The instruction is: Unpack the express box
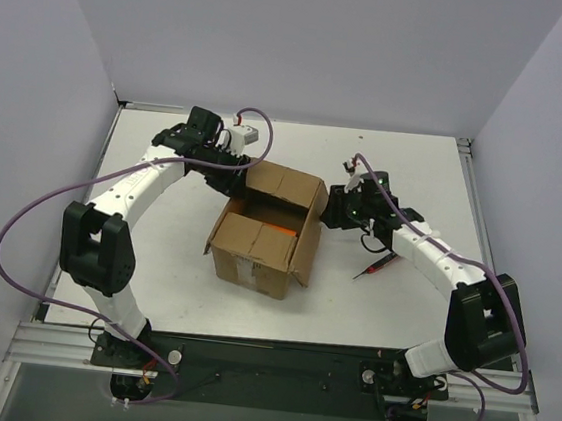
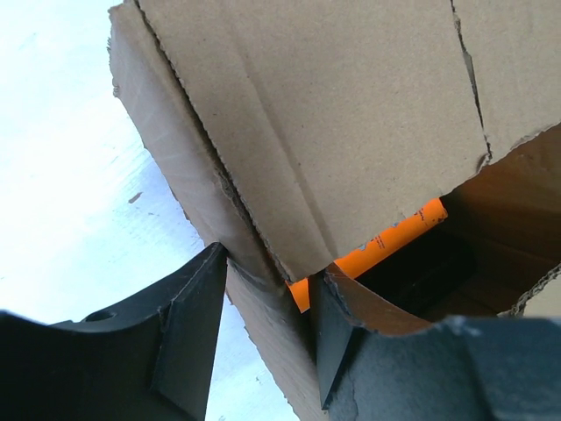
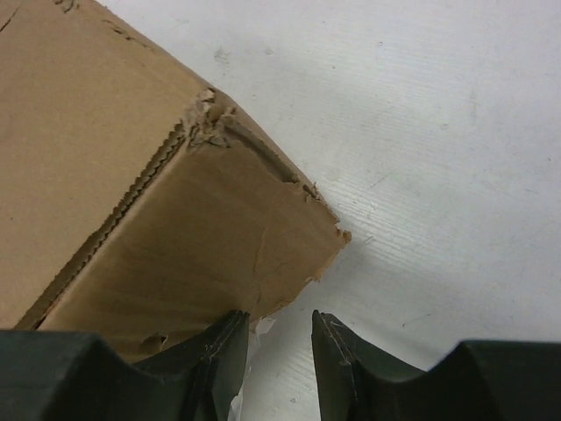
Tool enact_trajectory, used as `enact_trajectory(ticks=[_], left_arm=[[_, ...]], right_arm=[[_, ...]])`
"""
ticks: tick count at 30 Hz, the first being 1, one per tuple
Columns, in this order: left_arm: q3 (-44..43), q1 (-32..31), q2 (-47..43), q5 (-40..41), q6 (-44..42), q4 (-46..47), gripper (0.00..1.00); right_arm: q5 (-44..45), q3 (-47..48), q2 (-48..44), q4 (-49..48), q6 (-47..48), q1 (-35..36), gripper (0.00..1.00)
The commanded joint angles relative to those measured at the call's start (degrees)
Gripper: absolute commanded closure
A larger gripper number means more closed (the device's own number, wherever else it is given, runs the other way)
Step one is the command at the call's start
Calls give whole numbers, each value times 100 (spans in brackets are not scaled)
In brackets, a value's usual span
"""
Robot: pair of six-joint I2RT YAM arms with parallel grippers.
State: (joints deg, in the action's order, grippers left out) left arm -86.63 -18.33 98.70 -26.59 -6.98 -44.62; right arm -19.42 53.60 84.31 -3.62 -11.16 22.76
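White tabletop (image 1: 407, 163) between pale walls carries the box (image 1: 256, 258) at its centre, its flaps not yet all folded out. Opening therefore looks unfinished, and emptying is still to come. The left pincer (image 1: 245, 172) is at the box's 11 o'clock corner. In the left wrist view it is narrowed astride the cardboard wall, one finger outside and one inside, and is not yet pinching it. The right pincer (image 1: 330, 208) is at the box's 3 o'clock side, beside the outer flap. Its fingers stand narrowly apart with that flap's torn corner against one finger, and nothing is clearly held between them. An orange packet (image 1: 277, 229) lies inside the box, not yet lifted out. A thin red-tipped tool (image 1: 375, 269) rests on the tabletop at the box's 4 o'clock, under the right arm.
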Motion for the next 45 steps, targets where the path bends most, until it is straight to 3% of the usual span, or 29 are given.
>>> enact_trajectory(ticks=[1, 4, 8, 12, 15, 18, 21, 26, 30, 39, 45], left_arm=[[-108, -373, 132, -1489, 66, -65, 51], [-100, -452, 168, -1595, 92, -29, 52], [-143, -470, 203, -1096, 66, -82, 53], [-231, -470, 168, -471, -163, -240, 55], [-249, -461, 168, -444, -225, -284, 55], [-258, -461, 168, -461, -216, -284, 55], [-328, -461, 168, -373, -198, -275, 53], [-469, -461, 211, -391, -181, -328, 53], [-539, -461, 211, -426, -75, -328, 53], [-565, -461, 273, -540, 22, -337, 53], [-557, -470, 247, -540, 13, -354, 53]], right_arm=[[-422, 379, 146, -517, -62, 544, 63], [-457, 493, 330, -465, -53, 694, 63], [-344, 730, 297, -62, 348, 572, 65], [-150, 1326, -11, 615, 808, -156, 66], [8, 2178, -99, 1090, 1271, -448, 63], [-140, 2812, -126, 1109, 1843, -282, 54], [-290, 3068, -82, 960, 2274, 253, 52], [-537, 2595, -161, 1003, 3461, 1141, 52], [-133, 1858, -467, 1056, 3893, 1774, 50], [192, 1575, -565, 1354, 4305, 1951, 33], [956, 1197, -661, 1145, 4956, 2267, 33]])
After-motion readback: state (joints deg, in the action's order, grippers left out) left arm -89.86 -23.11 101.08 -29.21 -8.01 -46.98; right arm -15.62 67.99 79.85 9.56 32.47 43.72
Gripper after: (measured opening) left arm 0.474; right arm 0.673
